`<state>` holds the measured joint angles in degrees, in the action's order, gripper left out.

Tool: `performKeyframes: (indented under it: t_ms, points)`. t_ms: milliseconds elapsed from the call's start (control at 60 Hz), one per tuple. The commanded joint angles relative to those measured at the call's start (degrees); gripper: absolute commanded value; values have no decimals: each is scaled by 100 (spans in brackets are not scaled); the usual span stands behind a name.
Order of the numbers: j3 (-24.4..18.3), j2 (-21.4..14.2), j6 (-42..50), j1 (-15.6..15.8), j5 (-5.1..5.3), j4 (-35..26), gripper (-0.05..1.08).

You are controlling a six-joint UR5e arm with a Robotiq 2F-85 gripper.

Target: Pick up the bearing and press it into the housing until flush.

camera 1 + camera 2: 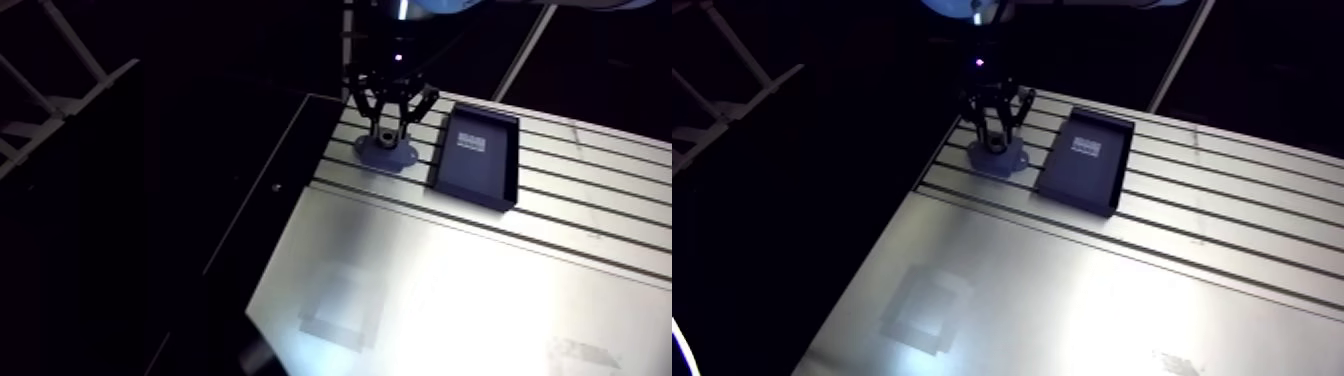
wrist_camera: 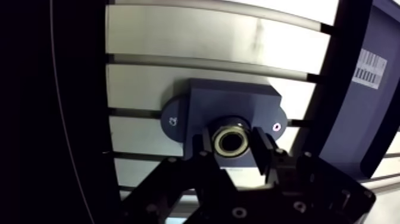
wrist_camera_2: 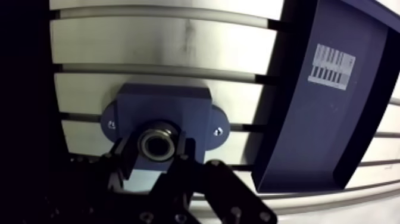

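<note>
While the arm is reaching down over the far left corner of the desk (image 1: 450,280), the arm view is showing the claw (image 1: 388,130) hanging directly above the dark blue housing (image 1: 385,152), which is sitting near that corner. A dark tray (image 1: 478,155) is lying just beside the housing, along the far edge.

The wrist view is looking straight down past the claw. Its two fingers (image 2: 205,146) are standing narrow, pressing on either side of the bearing (image 2: 231,142), so the claw is holding it. The bearing is showing as a bright metal ring with a dark centre hole, its axis pointing up at the camera. It is sitting directly under the claw, over the middle of the housing block, between two rounded mounting ears, apparently lined up with the bore. Whether it is already entering the bore cannot be told. The coming move is likely calling for a straight push down along that axis.
</note>
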<state>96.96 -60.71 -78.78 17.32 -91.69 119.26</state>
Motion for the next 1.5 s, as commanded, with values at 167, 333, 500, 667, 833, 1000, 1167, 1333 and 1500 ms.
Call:
performKeyframes:
  t_ms: [167, 333, 500, 667, 833, 1000, 1167, 1333, 1500]
  points:
    - [11, 29, -10, -17, -2, 6, 71]
    - [11, 29, -10, -17, -2, 6, 71]
    - [20, 29, -10, -17, -2, 6, 71]
    - [20, 29, -10, -17, -2, -3, 71]
    - [21, 29, -10, 0, 5, -1, 71]
    - [20, 29, -1, 0, -2, -10, 13]
    - [12, -6, -1, -8, -20, -11, 1]
    - [-14, -32, 8, -25, -81, -11, 1]
    - [-50, -98, 8, -35, -65, -36, 1]
